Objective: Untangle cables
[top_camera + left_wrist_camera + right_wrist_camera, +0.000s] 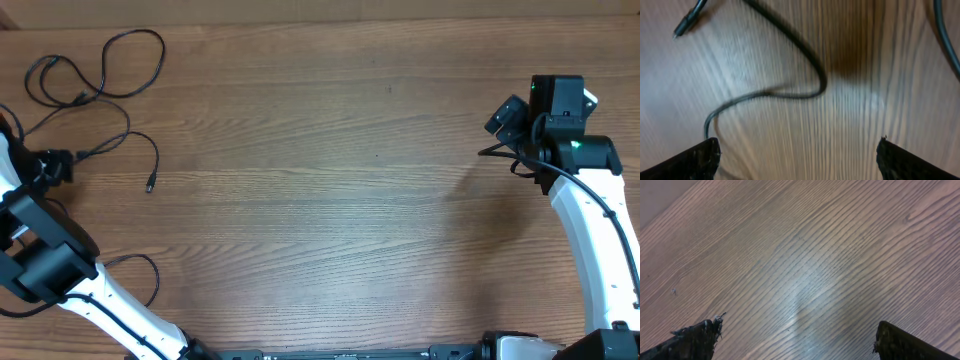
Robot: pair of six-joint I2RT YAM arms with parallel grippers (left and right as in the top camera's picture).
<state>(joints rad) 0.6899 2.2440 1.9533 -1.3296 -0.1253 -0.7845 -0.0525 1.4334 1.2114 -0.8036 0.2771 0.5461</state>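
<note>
At the far left of the table [330, 200] lie the cables [84, 97], thin black cords spread in loose curves rather than one tight knot. One cord makes a wide loop toward the far edge, with smaller loops just left of it. From there a strand runs nearer and to the right, ending in a small plug [150, 186] that rests on bare wood, apart from the loops. Another thin black loop [152, 275] lies nearer, beside the white forearm of the left arm [110, 295]; whether it is a loose cord or the arm's own wiring I cannot tell.

The left gripper [799, 141] hangs over the left edge of the table, just beside the cords. In the left wrist view, which is blurred, its two fingers [695, 160] stand wide apart at the bottom corners, released, with nothing between them. A single strand curves across the wood beyond the fingertips, bending back on itself, and passes close to the left finger without being pinched. A plug end shows at the top left of that view, and a second cord crosses the top right corner.

The middle of the table shows only wood grain.

On the right, the right arm [600, 230] reaches up from the near edge, well apart from the cords. The right gripper [800, 322] has its jaws spread wide too, released and holding nothing, over plain wood.
</note>
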